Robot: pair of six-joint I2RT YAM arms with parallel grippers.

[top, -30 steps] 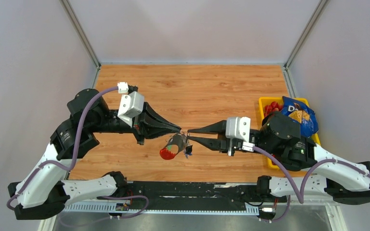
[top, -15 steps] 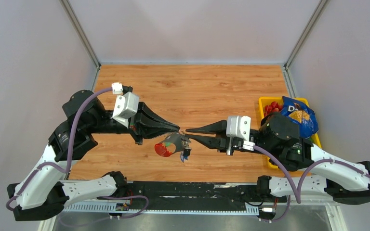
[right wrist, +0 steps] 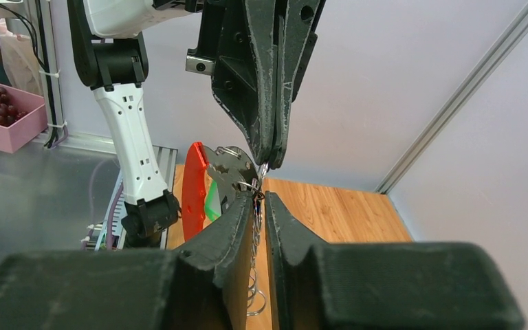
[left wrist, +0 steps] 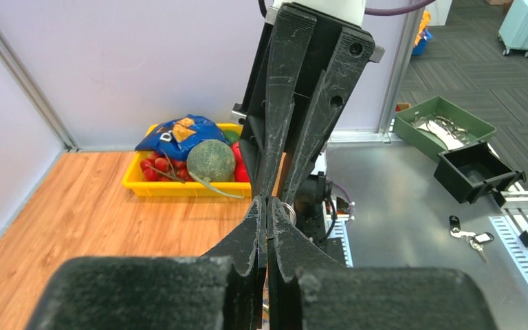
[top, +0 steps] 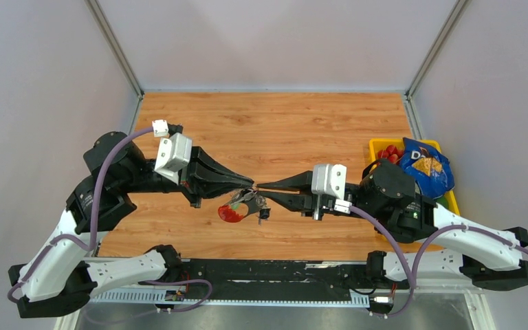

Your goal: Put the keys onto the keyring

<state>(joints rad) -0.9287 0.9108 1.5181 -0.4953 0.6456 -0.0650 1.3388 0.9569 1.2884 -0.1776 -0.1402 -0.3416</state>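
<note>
1. Looking down from the top camera, you had the left gripper [top: 250, 187] and the right gripper [top: 262, 191] meeting tip to tip above the wooden table [top: 282, 124].
2. Your left gripper was clamped fully together on the keyring [top: 243, 203], pinching its thin metal loop. The bunch hung below the tips, its red tag [top: 229, 214] at the lower left.
3. Your right gripper's jaws stood narrow, with small rings hanging in the slim gap between them. You could not tell whether they gripped anything.
4. The key [top: 264, 214] dangled at the bunch's right edge, just under the right gripper.
5. The yellow tray [top: 377, 146], holding a blue snack bag [top: 423, 165], sat beside your right arm.
</note>
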